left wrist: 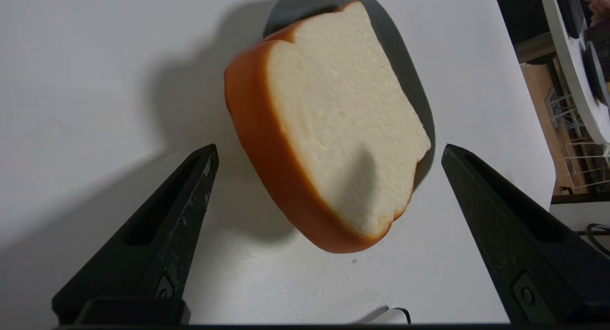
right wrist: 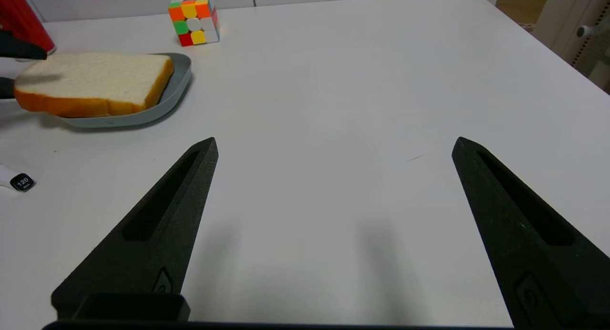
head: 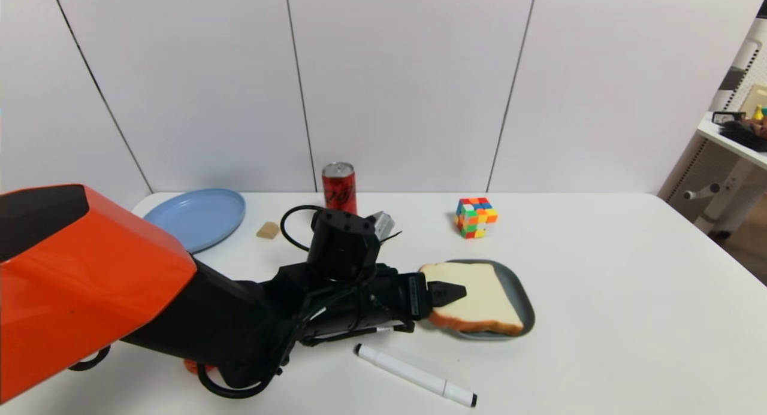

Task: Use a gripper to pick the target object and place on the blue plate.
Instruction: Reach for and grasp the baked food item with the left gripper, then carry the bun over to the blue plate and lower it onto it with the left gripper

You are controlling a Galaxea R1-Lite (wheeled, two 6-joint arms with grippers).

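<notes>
Entry, near to far, clock bearings taken on the head view with 12 at the back wall.

1. White marker pen, 6 o'clock, lying on the tabletop.
2. Left gripper, centre, reaching toward 3 o'clock. Jaws spread wide, empty; tips level with the near end of the bread, one over its face and the other apparently below it.
3. Toast slice, just right of centre. Target object. Rests tilted on the grey tray, near end overhanging the rim.
4. Right gripper, not in the head view. Jaws wide apart, empty, hovering over bare tabletop, idle.
5. Small tan block, 11 o'clock.
6. Puzzle cube, 1 o'clock.
7. Red can, 12 o'clock.
8. Blue plate, 10 to 11 o'clock, nothing on it, well apart from the bread.

Progress: approach made; no grasp yet. Closing, lifting, carrying and releasing remain.

Views: the left wrist view alone shows the gap on each side. The right wrist view shows the overhang side-on. Only the head view shows the plate.
</notes>
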